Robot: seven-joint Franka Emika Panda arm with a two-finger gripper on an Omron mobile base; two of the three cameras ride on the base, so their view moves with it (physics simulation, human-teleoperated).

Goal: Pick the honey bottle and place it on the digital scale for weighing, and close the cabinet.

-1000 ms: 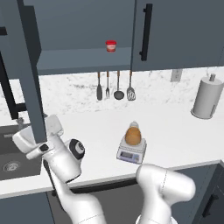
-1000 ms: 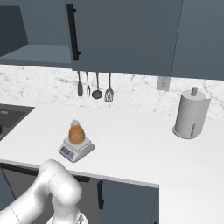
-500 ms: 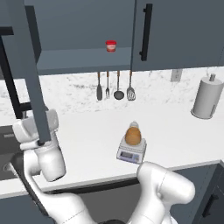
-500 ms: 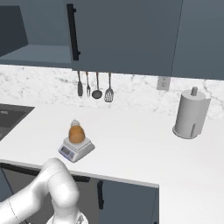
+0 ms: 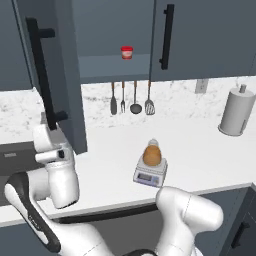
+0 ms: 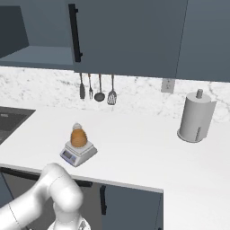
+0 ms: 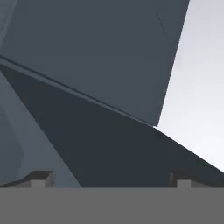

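**Honey on the scale, cabinet door yet to be shut**

The cabinet (image 5: 210,35) fills the wall above the table (image 5: 200,150), dark slate-blue with black bar handles. Its left door (image 5: 65,70) stands swung out toward the camera in the left base view, seen at an angle, its long axis vertical and its black handle (image 5: 42,70) running top to bottom along the outer face. Behind it the open shelf holds a small red-lidded jar (image 5: 127,52). By my reading, closing this door is what remains. The door is a stiff flat panel on hinges; it should swing freely under a steady push on its outer face near the handle side, far from the hinge, and needs no grip at all.

The gripper (image 7: 109,183) sits at the lower end of the door, just beside it. In the hand view its two fingers (image 7: 41,178) rise well apart, spread wide with nothing between them, facing a dark cabinet panel at close range.

On the table, a paper-towel roll (image 5: 235,112) stands upright at the right, and utensils (image 5: 131,97) hang on the back wall.

The digital scale (image 5: 150,173) lies flat near the table's front edge, display facing forward. The honey bottle (image 5: 152,155) stands upright on its top plate, cap up, long axis vertical; that part of the task looks done. It is a small, rounded, likely light and smooth thing, best left untouched.
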